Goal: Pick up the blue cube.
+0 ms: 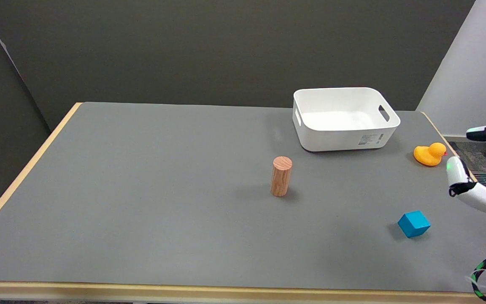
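The grey table (141, 190) with its pale wooden edging filled most of the head view, and the wooden cylinder (281, 176) made the handiest landmark, standing upright near the middle of the mat. Left of the cylinder the grey surface ran on to the table's far-left edge. Behind the cylinder and to its right sat the white bin (344, 118), a handled tub with a label on its near wall, set well apart from it. Further right of the cylinder, and beyond the bin's near corner, the yellow rubber duck (429, 154) rested close to the table's right edge. The blue cube (414, 224) lay on the mat to the right of the cylinder and nearer the camera, turned with a corner towards the viewer, touching nothing. Furthest right from the cylinder, the right hand (477, 177) hung at the picture's edge, above the table's right border, beside the duck and clear of the cube. Its visible fingers (456, 171) were spread apart and held nothing; part of the hand was cut off by the frame.
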`<action>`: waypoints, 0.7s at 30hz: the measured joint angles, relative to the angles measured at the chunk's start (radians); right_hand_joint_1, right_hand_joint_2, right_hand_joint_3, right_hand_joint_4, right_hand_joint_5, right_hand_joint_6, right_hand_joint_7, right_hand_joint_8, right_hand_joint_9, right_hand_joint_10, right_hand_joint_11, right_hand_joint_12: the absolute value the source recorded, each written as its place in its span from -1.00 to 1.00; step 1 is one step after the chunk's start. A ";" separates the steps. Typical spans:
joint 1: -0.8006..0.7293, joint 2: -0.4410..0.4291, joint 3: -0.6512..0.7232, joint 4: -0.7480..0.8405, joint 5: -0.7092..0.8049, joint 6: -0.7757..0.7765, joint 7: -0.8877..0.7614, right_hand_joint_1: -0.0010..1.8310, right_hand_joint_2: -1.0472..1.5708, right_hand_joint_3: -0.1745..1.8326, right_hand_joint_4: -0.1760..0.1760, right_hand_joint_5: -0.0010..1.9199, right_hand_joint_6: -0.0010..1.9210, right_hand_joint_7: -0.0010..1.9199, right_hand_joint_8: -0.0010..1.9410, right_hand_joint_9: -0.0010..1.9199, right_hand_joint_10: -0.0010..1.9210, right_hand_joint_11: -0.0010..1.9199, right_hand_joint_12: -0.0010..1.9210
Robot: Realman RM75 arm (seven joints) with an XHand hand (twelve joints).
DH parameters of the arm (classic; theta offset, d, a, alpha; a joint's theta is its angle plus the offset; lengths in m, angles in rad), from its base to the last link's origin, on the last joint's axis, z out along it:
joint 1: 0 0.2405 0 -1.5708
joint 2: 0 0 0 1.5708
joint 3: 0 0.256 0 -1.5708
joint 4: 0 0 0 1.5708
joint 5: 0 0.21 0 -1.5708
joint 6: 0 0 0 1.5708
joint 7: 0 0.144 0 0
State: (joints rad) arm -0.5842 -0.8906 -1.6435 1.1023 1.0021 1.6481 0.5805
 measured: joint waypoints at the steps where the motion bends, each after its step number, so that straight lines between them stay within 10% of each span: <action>1: -0.002 -0.001 -0.005 0.002 0.000 0.003 -0.005 -0.36 0.34 0.05 -0.77 -0.53 -0.01 -0.38 -0.28 -0.59 -0.03 -0.81 0.32; 21: -0.013 -0.023 -0.172 -0.112 -0.110 0.064 -0.066 -0.39 0.32 0.04 -0.58 -0.61 -0.24 -0.43 -0.35 -0.65 -0.11 -0.90 0.24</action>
State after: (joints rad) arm -0.5967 -0.9140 -1.8150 0.9899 0.8919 1.7121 0.5140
